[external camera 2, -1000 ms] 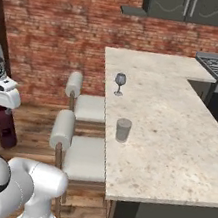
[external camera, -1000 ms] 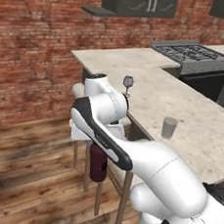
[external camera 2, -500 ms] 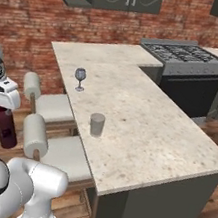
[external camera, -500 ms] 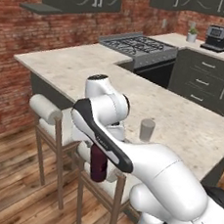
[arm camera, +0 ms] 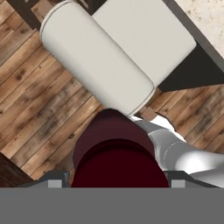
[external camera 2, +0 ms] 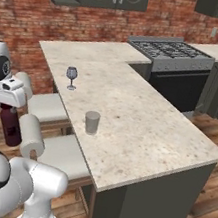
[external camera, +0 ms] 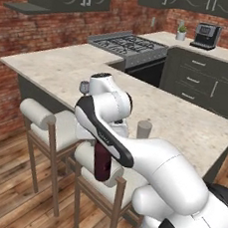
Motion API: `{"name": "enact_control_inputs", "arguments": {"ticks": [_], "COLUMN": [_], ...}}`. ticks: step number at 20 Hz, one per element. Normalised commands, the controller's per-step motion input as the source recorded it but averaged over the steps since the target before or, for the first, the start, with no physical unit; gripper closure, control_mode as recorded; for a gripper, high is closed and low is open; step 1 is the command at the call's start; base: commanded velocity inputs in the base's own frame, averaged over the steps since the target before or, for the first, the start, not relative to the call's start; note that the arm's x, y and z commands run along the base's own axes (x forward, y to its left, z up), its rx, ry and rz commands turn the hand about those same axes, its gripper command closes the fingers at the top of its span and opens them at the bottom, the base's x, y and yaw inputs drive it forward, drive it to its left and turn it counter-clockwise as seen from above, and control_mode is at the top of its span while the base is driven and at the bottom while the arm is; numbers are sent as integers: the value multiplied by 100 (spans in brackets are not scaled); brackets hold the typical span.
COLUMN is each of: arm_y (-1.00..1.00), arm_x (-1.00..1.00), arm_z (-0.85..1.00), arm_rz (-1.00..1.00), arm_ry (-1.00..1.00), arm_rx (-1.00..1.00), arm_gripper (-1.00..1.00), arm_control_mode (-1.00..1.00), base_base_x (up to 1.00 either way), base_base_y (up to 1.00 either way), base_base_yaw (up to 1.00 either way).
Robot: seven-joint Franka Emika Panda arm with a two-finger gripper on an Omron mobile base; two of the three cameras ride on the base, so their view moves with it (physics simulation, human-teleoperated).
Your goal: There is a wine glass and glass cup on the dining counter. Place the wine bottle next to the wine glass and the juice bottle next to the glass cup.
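My gripper (external camera 2: 8, 108) is shut on the cap end of the juice bottle (external camera 2: 10, 125), a stout maroon bottle that hangs upright beside the stools, below counter height. From the left base view the juice bottle (external camera: 102, 162) shows under my forearm. In the hand view the juice bottle (arm camera: 116, 151) sits between the fingertips (arm camera: 54, 181), over the floor beside a stool's backrest. On the dining counter (external camera 2: 143, 127) the wine glass (external camera 2: 72, 76) stands far left and the glass cup (external camera 2: 92, 122) nearer its stool-side edge. The wine glass (external camera: 84, 86) and glass cup (external camera: 143, 130) flank my arm. The wine bottle is out of view.
Two cushioned bar stools (external camera: 40, 115) (external camera 2: 57, 153) stand along the counter's near side, right by the bottle. A stove (external camera 2: 171, 53) adjoins the counter's far end. Dark cabinets and a coffee machine (external camera: 205, 36) line the back wall. Wooden floor (external camera: 6, 194) lies open to the left.
The whole picture has swung, so the base has moved: counter, stove and stools shifted across both base views. The maroon bottle stays in the shut gripper, low beside the stools.
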Motion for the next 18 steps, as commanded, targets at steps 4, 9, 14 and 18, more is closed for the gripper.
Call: {"name": "enact_control_inputs", "arguments": {"ticks": [4,9,14,18], "arm_y": [0,0,0,0], "arm_x": [0,0,0,0], "arm_z": [0,0,0,0], "arm_rz": [0,0,0,0], "arm_ry": [0,0,0,0], "arm_rx": [0,0,0,0], "arm_gripper": [100,100,100,100], "arm_control_mode": [100,100,100,100], "base_base_x": [19,6,0,0], "base_base_y": [0,0,0,0], "base_base_yaw": [0,0,0,0]}}
